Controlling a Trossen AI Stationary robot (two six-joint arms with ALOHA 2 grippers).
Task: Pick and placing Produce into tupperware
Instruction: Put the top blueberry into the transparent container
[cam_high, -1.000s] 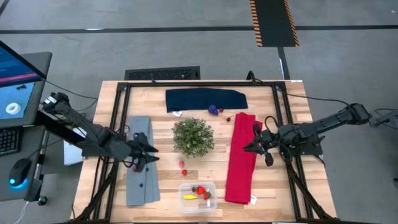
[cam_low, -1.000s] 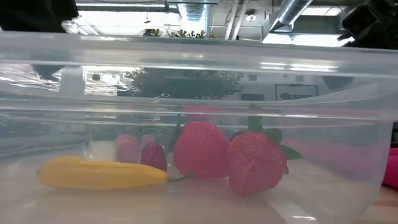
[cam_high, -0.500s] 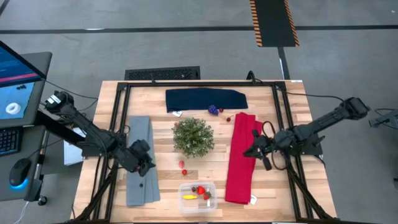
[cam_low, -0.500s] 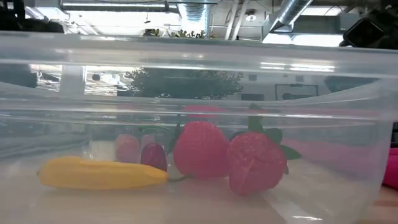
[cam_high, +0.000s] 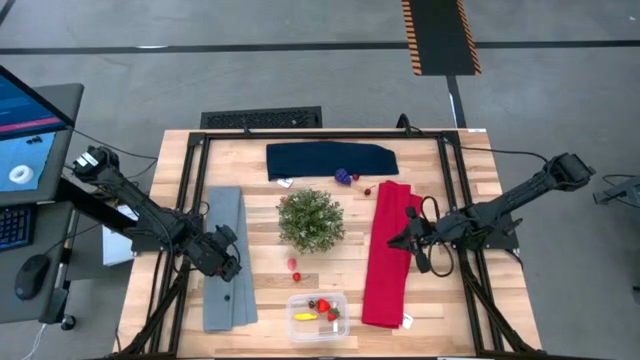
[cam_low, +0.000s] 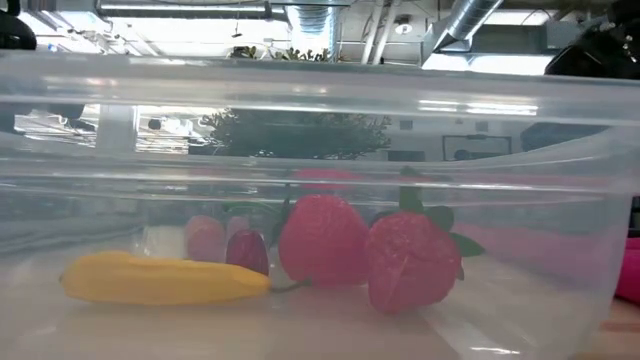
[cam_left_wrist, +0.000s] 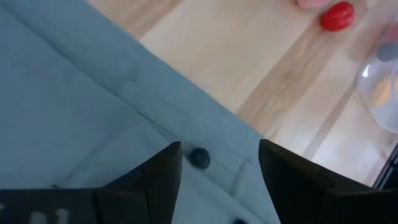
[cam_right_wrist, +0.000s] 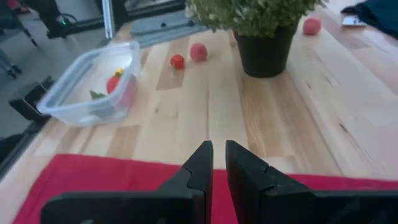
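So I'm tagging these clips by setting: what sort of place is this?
Probably a robotics lab or workshop: a wooden table in a black frame stands on bare concrete, a computer monitor sits beside it, and exposed ceiling ducts run overhead.

Grey concrete floor (cam_high: 250, 70), ceiling ducts (cam_low: 455, 30)

Lighting: bright, even, from overhead; ceiling fixtures show blown-out white through the tupperware (cam_low: 320, 150) wall in the low view. Glare: pale reflected streaks along that wall and rim. Shadows: soft and short beneath the plant (cam_high: 311, 220) and both arms on the table (cam_high: 330, 260). Focus: high view sharp throughout; low view hazed by plastic, strawberries (cam_low: 365, 255) softened; left wrist view blurred on the grey cloth (cam_left_wrist: 74, 124); right wrist view slightly soft, its dark fingers (cam_right_wrist: 196, 177) sharper.
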